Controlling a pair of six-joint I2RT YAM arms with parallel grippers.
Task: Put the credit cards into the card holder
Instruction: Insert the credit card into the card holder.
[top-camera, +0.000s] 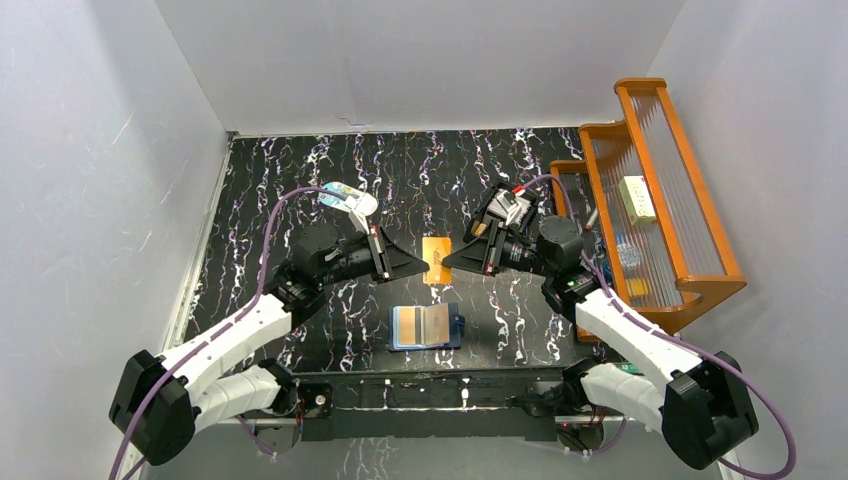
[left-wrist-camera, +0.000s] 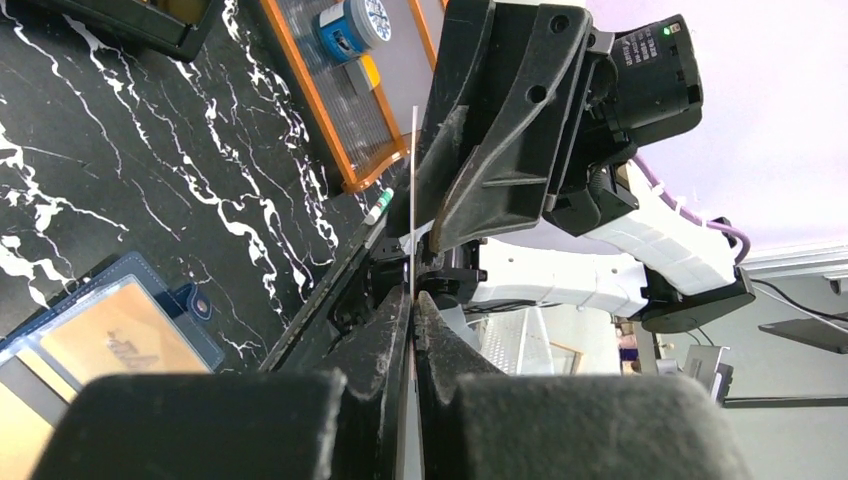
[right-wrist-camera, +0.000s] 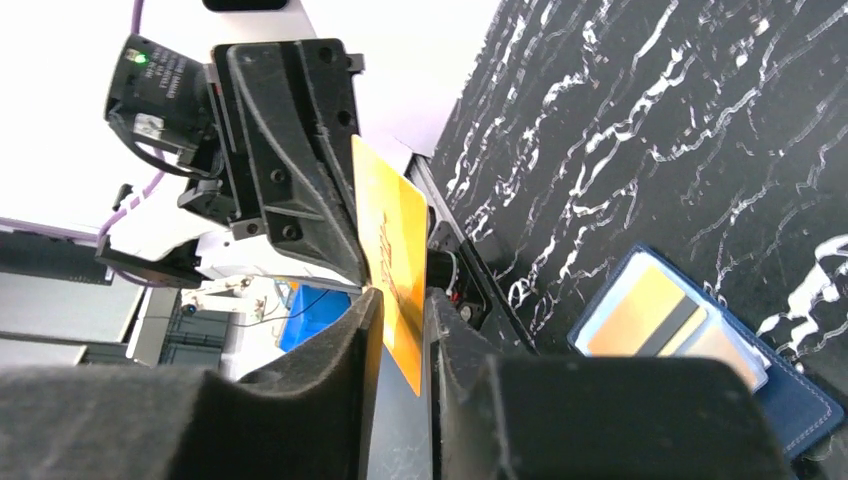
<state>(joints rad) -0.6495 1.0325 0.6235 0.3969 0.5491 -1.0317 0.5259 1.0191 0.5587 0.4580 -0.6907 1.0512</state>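
Observation:
A golden-tan credit card is held flat in the air between both arms, above the middle of the table. My left gripper is shut on its left edge; in the left wrist view the card shows edge-on, pinched between the fingers of the left gripper. My right gripper straddles the card with its jaws slightly apart, a gap showing beside the card. The navy card holder lies open on the table below, with tan cards in its clear pockets.
An orange wooden rack stands along the right side with small items on it. A black box tray sits behind the right gripper. A pale-blue-and-white oval item lies behind the left arm.

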